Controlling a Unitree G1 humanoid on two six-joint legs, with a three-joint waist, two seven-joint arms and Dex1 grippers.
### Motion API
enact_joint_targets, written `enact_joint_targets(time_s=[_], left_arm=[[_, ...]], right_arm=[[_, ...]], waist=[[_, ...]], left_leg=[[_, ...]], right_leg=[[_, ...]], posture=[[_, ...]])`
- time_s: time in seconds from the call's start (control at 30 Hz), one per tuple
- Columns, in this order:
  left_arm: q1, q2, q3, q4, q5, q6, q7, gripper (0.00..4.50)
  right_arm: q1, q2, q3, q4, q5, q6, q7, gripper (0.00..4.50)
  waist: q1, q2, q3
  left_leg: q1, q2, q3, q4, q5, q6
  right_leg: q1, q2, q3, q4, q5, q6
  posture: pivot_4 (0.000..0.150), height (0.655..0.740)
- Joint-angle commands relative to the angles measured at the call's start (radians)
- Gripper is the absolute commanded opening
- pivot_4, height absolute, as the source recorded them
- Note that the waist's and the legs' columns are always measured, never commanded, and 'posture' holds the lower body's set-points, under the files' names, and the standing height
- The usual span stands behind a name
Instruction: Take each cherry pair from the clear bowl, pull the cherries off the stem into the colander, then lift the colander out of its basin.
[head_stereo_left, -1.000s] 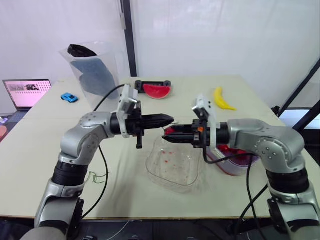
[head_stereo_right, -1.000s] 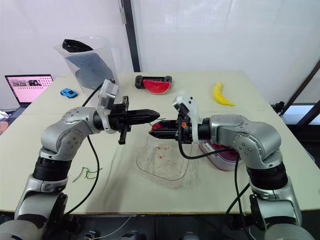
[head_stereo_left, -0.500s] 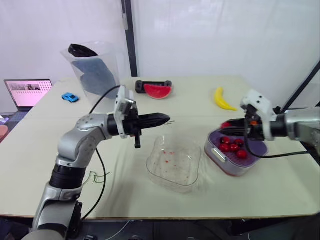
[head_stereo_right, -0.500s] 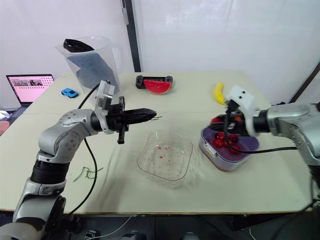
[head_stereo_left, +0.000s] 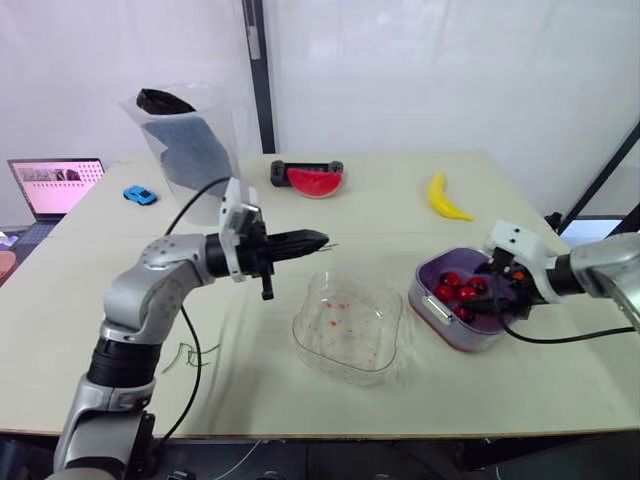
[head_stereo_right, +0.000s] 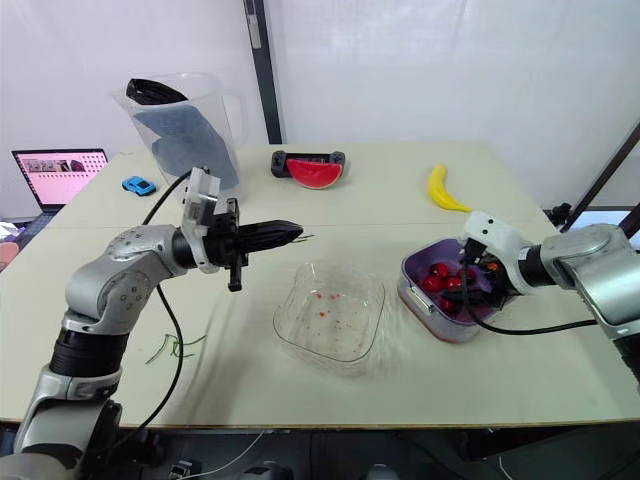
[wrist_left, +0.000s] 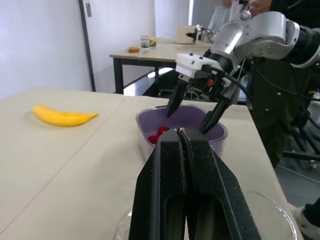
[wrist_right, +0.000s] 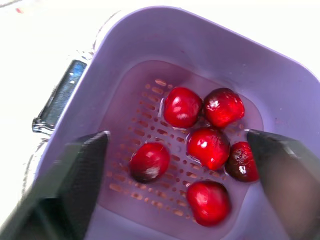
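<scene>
Now, from the head views: your clear bowl (head_stereo_left: 312, 338) sits mid-worktop (head_stereo_left: 250, 400), with red juice spots on its floor. The purple colander (wrist_right: 200, 45) is just beside it at 3 o'clock, seated in its basin (head_stereo_right: 412, 300). Six cherries (wrist_right: 206, 146) lie clustered on the colander's perforated floor, several of them touching.

Your right gripper (wrist_left: 194, 114) is over the colander. Its fingers are released and spread wide, with the tips lowered to about rim level, one on each side of the cherry cluster.

Your left gripper (head_stereo_left: 320, 240) is held in the air at 11 o'clock from the bowl and points toward 3 o'clock. Its fingers are clenched flat together on a thin stem (head_stereo_right: 303, 237), which juts from the tips.

Other items on the worktop:
- A few loose stems (head_stereo_left: 190, 355) lie at 9 o'clock from the bowl, well apart from it.
- A watermelon slice (head_stereo_left: 314, 180) is at 12 o'clock from the bowl, toward the far edge.
- A banana (head_stereo_left: 445, 200) is at 12 o'clock from the colander.
- A clear jug (head_stereo_left: 190, 140) with a dark cloth inside stands at 10 o'clock from the bowl.
- A blue toy car (head_stereo_left: 138, 195) is just beside the jug at its 9 o'clock.
- An open laptop (head_stereo_left: 52, 185) is further out at 9 o'clock from the car.
</scene>
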Motion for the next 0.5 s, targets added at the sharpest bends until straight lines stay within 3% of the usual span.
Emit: enact_joint_targets(time_s=[0.03, 0.2, 0.33, 0.5], left_arm=[[0.008, 0.026, 0.041, -0.047, -0.03, 0.011, 0.007, 0.0], [0.027, 0.071, 0.077, -0.07, -0.054, 0.038, 0.024, 0.0], [0.081, 0.155, 0.133, -0.107, -0.073, 0.07, 0.027, 0.0], [0.277, 0.274, 0.248, -0.173, -0.084, 0.111, 0.032, 0.0]], right_arm=[[-0.069, -0.054, -0.08, -0.033, 0.019, 0.016, 0.047, 4.42], [-0.243, -0.023, -0.119, -0.062, 0.119, 0.102, 0.109, 4.42], [-0.384, 0.09, -0.172, -0.087, 0.296, 0.194, 0.159, 4.42], [-0.463, 0.253, -0.189, -0.142, 0.444, 0.265, 0.127, 4.42]], waist=[[0.0, 0.0, 0.0], [-0.005, 0.001, 0.0], [-0.005, 0.001, 0.0], [-0.003, 0.001, 0.0]], left_leg=[[0.0, 0.0, 0.0, 0.0, 0.0, 0.0], [0.0, 0.001, 0.0, -0.001, 0.0, 0.0], [0.0, 0.001, 0.0, -0.002, 0.0, 0.0], [0.0, 0.001, 0.0, -0.002, 0.0, 0.0]], right_leg=[[0.0, 0.0, 0.0, 0.0, 0.0, 0.0], [-0.001, 0.0, 0.0, 0.0, 0.0, 0.0], [0.0, 0.0, 0.0, -0.001, 0.0, 0.0], [0.0, 0.0, 0.0, -0.001, 0.0, 0.0]], posture=[[0.15, 0.74], [0.15, 0.74], [0.15, 0.74], [0.15, 0.74]])
